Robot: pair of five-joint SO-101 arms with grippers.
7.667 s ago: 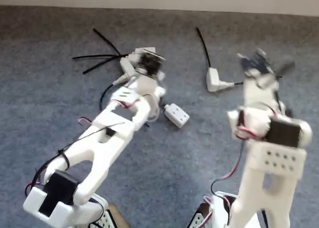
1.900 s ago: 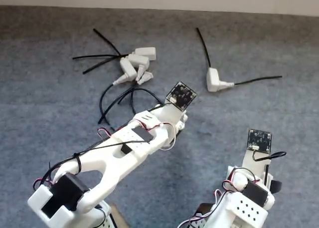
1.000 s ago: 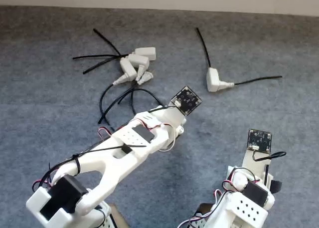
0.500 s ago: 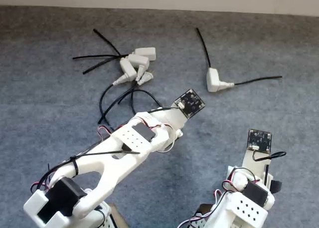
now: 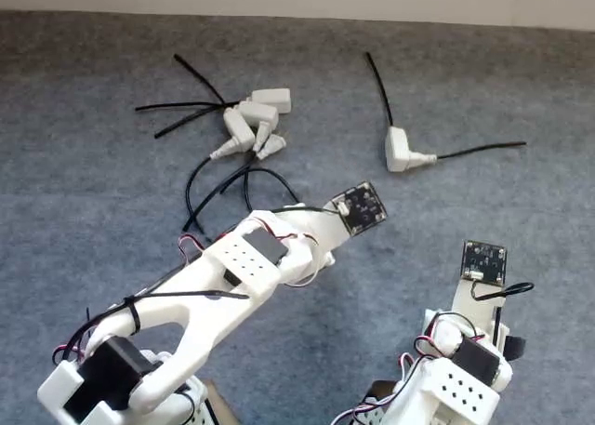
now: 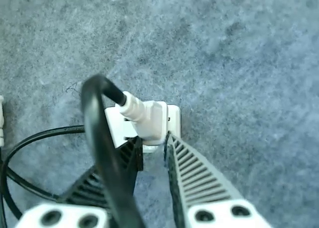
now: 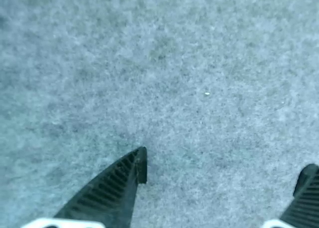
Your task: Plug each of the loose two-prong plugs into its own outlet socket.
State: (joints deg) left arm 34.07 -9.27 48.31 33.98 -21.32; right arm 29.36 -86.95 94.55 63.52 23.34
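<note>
Left gripper [image 6: 153,143]: the black ribbed fingers are drawn close together, pinching the butt end of the white moulded two-prong plug [image 6: 149,120] just ahead of the tips.
Plug: it lies nose-in against the white square plastic outlet socket [image 6: 174,118], directly beyond the fingertips. Whether the prongs are fully seated cannot be told.
Black cable [image 6: 97,133]: it arches off the plug's neck and back over one finger, towards the wrist.
Step in hand: judged to be pressing this plug home.
How to do it well: push straight along the line of the prongs, with the grip square on the plug's flat sides. The socket sits loose on the grey carpet [image 6: 239,53], so it will probably slide away from the gripper unless the push is slow and bears slightly downward. The cable's spring may twist the plug on release.
Right gripper [image 7: 224,168]: the fingers are spread wide above bare carpet, and it could brace the socket's far side.
Other plugs: a cluster of white plugs [image 5: 251,123] and a white plug pair [image 5: 402,151] lie well beyond the left gripper.
</note>
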